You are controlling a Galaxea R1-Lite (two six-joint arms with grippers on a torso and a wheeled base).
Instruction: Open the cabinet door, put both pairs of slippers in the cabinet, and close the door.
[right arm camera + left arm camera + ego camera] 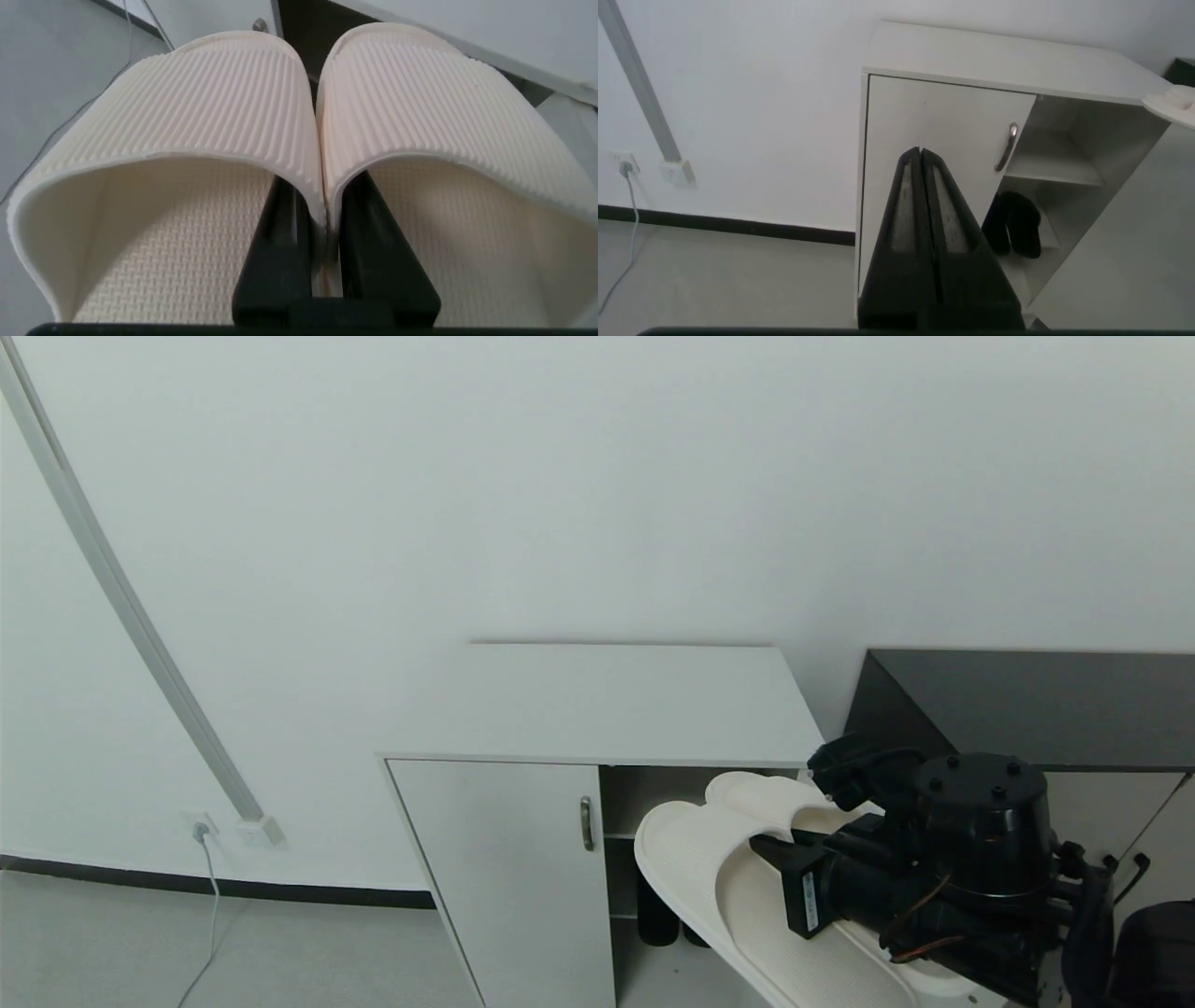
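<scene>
Low white laminate cabinet (616, 700) against the wall; before its shut left door (504, 868), left gripper (921, 168), fingers clenched together on nothing; grey bar handle (586, 823) at that door's right edge; cabinet's right half stands open; pair of dark slippers (658, 917) inside on the middle level; pair of cream ribbed foam slippers (700, 859) just in front of the opening, toes toward it; right gripper (322, 243) grasps their two inner edges, pinched side by side.
</scene>
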